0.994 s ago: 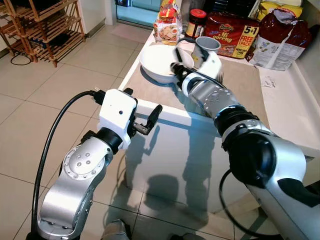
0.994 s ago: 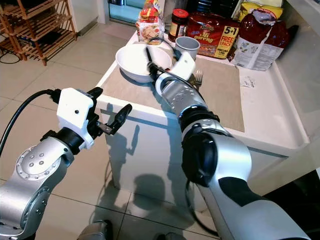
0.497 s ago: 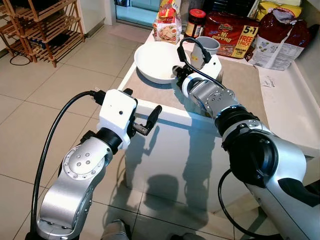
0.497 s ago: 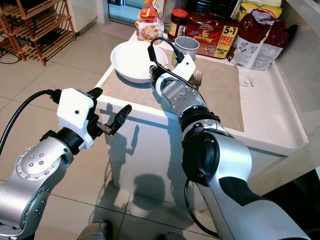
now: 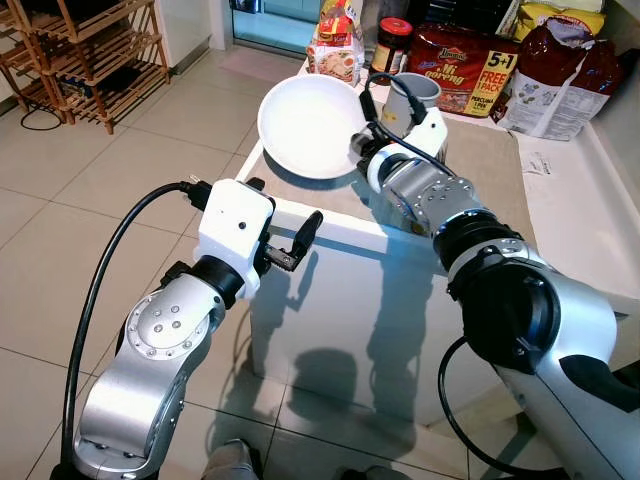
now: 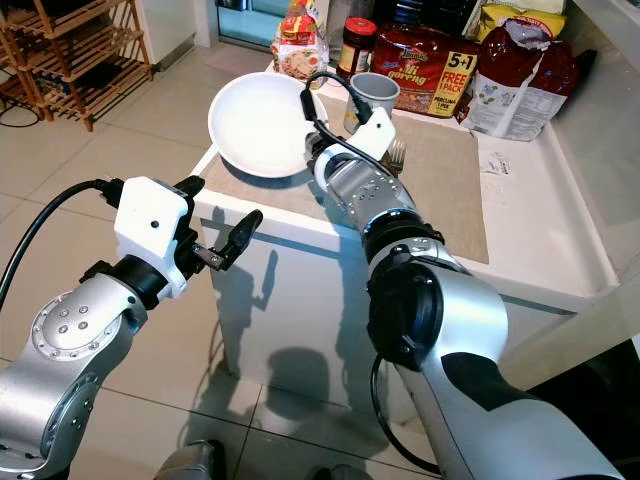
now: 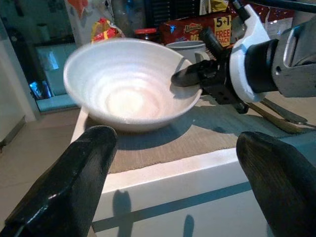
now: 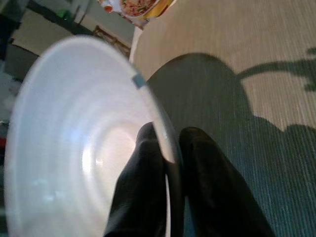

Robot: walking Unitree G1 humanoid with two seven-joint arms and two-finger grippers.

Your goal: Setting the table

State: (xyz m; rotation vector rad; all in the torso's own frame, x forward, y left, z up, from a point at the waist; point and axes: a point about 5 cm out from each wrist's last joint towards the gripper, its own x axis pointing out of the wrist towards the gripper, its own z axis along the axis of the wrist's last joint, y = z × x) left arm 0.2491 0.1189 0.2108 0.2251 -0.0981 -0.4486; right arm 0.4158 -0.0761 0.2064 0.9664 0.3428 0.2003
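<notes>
Now, in the upper middle of the head-camera frame, the right gripper [image 5: 358, 128] is pinching the rim of a white bowl [image 5: 308, 124] and holding it lifted and tilted above the near left corner of a beige placemat [image 5: 480, 160], its hollow facing the camera. The right wrist view is showing the two black fingers [image 8: 143, 187] closed on the rim, one inside the bowl [image 8: 74, 143] and one outside, with the bowl's shadow falling on the woven mat beneath. Lower left of centre in the frame, the left gripper [image 5: 300, 240] is hovering off the edge of the white counter [image 5: 560, 215], its fingers spread wide and holding nothing; its wrist camera is looking between them at the raised bowl [image 7: 128, 84] and the right gripper [image 7: 197, 79]. Just behind the right wrist a grey cup [image 6: 374, 95] is standing on the mat, and a fork [image 6: 396, 155] is peeking out beside the arm. Along the top of the frame a dark jar with a red lid [image 6: 356, 45], a red noodle multipack [image 6: 425, 55] and a torn red-and-white bag [image 6: 520, 75] are lining the back of the counter. At the upper left a wooden rack [image 5: 85, 50] is standing on the tiled floor [image 5: 60, 220].
</notes>
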